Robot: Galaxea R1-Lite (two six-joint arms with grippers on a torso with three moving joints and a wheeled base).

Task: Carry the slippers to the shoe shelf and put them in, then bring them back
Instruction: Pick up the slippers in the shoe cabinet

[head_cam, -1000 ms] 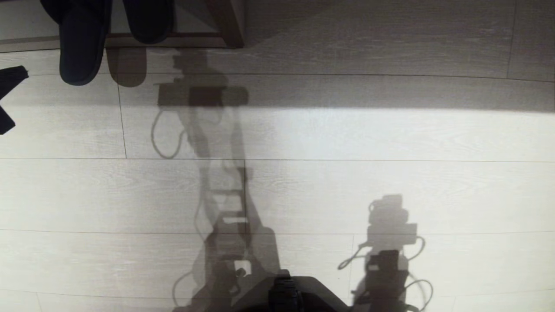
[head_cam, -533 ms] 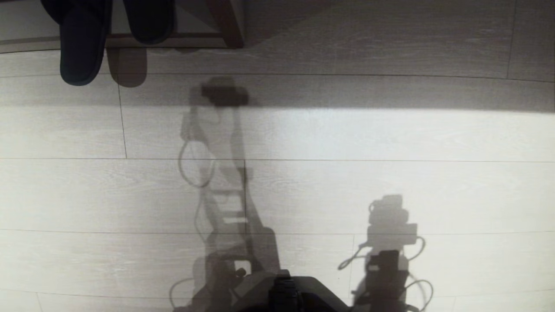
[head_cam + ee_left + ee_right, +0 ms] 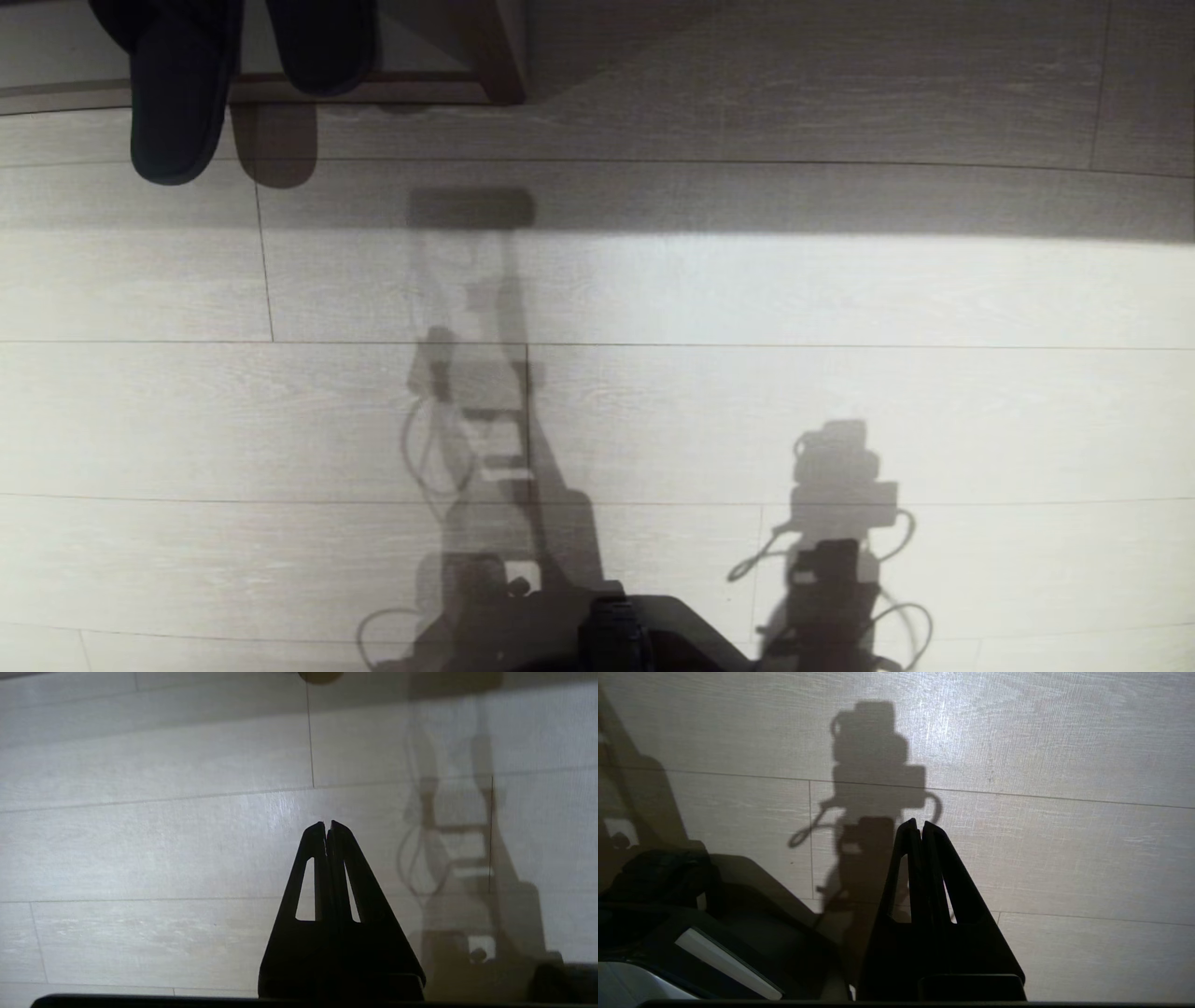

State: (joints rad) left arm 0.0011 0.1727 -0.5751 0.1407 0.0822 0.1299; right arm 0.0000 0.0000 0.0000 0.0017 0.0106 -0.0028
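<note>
left gripper [image 3: 327,824] fingers pressed together, empty, above floor [image 3: 140,849], right gripper [image 3: 920,822] likewise

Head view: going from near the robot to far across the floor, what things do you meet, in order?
The robot's own dark base → pale floor planks → shaded floor → the slippers at the shoe shelf.

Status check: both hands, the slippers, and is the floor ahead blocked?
Left hand shut, empty, over bare floor. Right hand shut, empty. Slippers at shoe shelf, toes overhanging its front edge. Only shadows on the floor ahead.
</note>
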